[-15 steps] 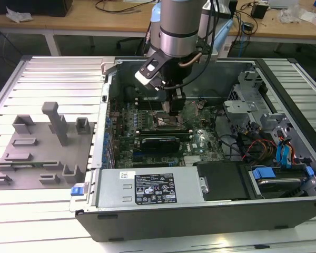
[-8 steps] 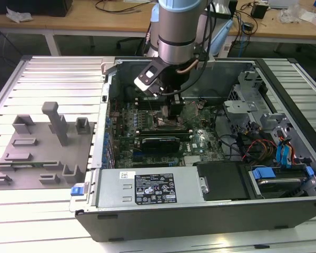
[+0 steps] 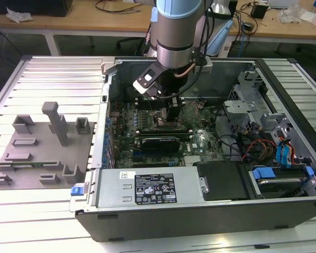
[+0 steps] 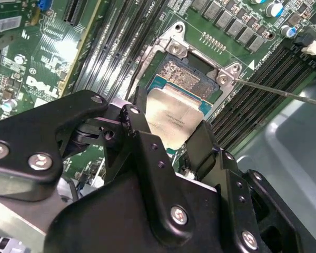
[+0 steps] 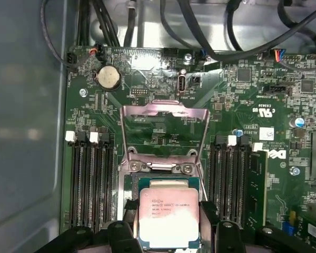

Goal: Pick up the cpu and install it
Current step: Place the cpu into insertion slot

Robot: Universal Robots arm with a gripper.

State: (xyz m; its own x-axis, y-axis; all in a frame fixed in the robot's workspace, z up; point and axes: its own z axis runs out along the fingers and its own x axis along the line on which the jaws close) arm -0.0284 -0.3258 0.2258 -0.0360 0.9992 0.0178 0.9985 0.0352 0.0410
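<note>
Down inside the open computer case (image 3: 147, 226), the arm (image 3: 176, 31) reached to the green motherboard (image 3: 200, 139). And that case was packed: a grey metal box with a large black label (image 3: 147, 187) lay along its near wall. Loose cables (image 3: 253, 147) and blue-tabbed drive bays (image 3: 284, 153) crowded the exterior view's right.

The gripper (image 4: 168, 125) was clamped on the cpu (image 4: 174, 113), with a black finger (image 4: 142, 137) pressed to each of two opposite edges. The chip was flat and square, its lid a dull silver with faint print and its rim a thin green-blue. It sat over the socket (image 4: 187, 74), whose grainy gold contact field showed past the chip's far edge. Whether it rested on those contacts or hung just above them could not be told.

The load plate (image 5: 164, 124), a thin shiny metal frame hollow in the middle, stood flipped open. A wire-thin lever (image 4: 276, 90) stuck out across the long, black, ridged memory slots (image 5: 92, 179). A round silver coin cell (image 5: 108, 77) sat further up the board.

Outside the case, at the exterior view's left, a matte grey plate (image 3: 37, 158) carried upright blocks (image 3: 55, 121) on the slatted metal table (image 3: 58, 68).

In the second wrist view the gripper's bulky black body covered the chip's near edge. In the exterior view the arm's wrist stood in front of the socket area.
</note>
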